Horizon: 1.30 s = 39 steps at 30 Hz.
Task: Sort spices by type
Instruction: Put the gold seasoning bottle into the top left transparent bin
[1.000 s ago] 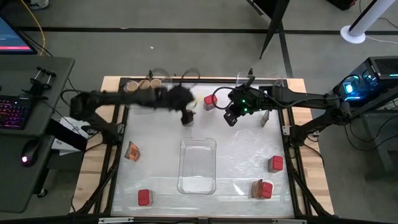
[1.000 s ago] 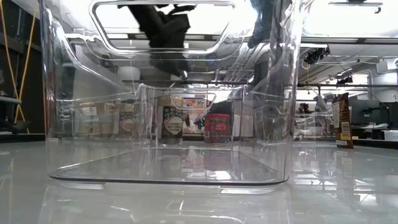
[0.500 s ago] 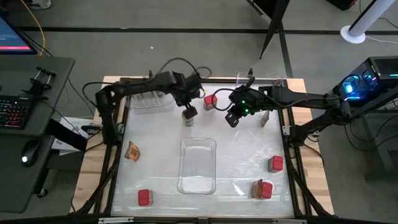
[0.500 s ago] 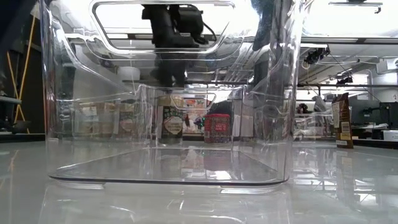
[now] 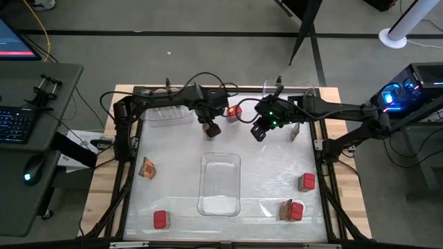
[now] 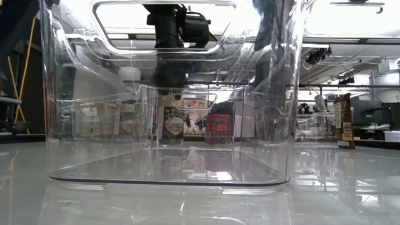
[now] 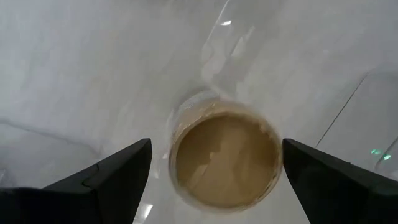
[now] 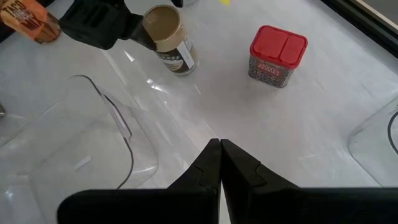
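The left gripper [image 7: 214,165], fingers apart, had swung in above the tan-lidded jar [image 7: 225,158] at twelve o'clock, ready to grasp; the right gripper [image 8: 219,163] waited closed.

A clear tray [image 5: 220,184] sits mid-bench [image 5: 263,166]. Behind it a jar [image 8: 169,38] stands under the left tool [image 5: 210,129], a boxy container [image 8: 277,55] to its right, the right tool [image 5: 257,133] nearby.

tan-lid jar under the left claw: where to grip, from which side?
Grip the tan-lid jar across its round side wall just below the lid, coming straight down from above. It stands upright, and the open left claw already hangs over it with a finger on either side. The red container stands apart, so nothing crowds it.
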{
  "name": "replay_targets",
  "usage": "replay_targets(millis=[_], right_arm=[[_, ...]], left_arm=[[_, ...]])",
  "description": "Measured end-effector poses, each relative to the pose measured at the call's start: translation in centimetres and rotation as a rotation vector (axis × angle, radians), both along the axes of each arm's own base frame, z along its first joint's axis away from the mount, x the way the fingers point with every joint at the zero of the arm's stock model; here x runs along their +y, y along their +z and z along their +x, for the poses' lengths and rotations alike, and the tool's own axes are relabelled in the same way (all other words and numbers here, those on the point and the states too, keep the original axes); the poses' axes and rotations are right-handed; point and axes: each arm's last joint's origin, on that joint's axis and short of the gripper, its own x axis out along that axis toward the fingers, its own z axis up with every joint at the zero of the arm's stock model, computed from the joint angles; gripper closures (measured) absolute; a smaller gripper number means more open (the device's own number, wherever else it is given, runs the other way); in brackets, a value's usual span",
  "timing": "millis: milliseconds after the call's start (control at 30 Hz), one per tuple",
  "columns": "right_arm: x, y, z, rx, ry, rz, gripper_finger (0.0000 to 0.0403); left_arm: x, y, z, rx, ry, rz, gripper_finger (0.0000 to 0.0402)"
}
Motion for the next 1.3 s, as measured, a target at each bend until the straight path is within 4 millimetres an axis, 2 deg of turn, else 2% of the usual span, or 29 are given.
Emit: replay_targets(millis=[167,300,400,533,633,700,800,933,1033,1100,1167,1300], right_arm=[[0.0,0.0,0.0,-0.002,0.001,-0.001,0.0402],[0.0,0.0,0.0,-0.003,0.0,0.0,0.0402],[0.0,0.0,0.0,-0.003,0.001,-0.001,0.0402],[0.0,0.0,0.0,-0.003,0.001,-0.001,0.0402],[0.0,0.0,0.0,-0.003,0.001,-0.002,0.0402],[0.0,0.0,0.0,-0.003,0.002,-0.002,0.0402],[0.0,0.0,0.0,-0.003,0.002,-0.002,0.0402],[0.0,0.0,0.0,-0.002,0.013,-0.011,0.0402],[-0.1,0.1,0.1,-0.006,0.019,-0.021,0.0402],[-0.1,0.1,0.1,-0.005,0.013,-0.029,0.0402],[-0.1,0.1,0.1,-0.004,0.007,-0.037,0.0402],[-0.2,0.1,0.1,-0.003,0.006,-0.039,0.0402]], left_arm=[[0.1,-0.5,0.1,0.023,-0.014,0.012,0.0057],[0.2,-1.7,0.5,0.05,-0.025,0.005,0.0068],[0.1,-2.4,0.7,0.075,-0.04,-0.002,0.0095],[0.0,-2.3,0.7,0.076,-0.07,0.005,0.0159],[0.2,-1.2,0.1,0.057,-0.076,0.01,0.0161],[0.6,0.6,-0.8,0.024,-0.058,0.017,0.0161],[1.0,4.3,-3.1,-0.032,-0.007,0.076,0.0161],[1.1,9.8,-7.0,-0.134,0.09,0.262,0.0161],[1.5,12.7,-10.2,-0.198,0.177,0.39,0.0161],[2.3,13.2,-11.9,-0.202,0.237,0.417,0.0161],[3.3,12.5,-12.9,-0.177,0.275,0.397,0.0161],[5.0,8.8,-13.8,-0.1,0.316,0.26,0.0161]])
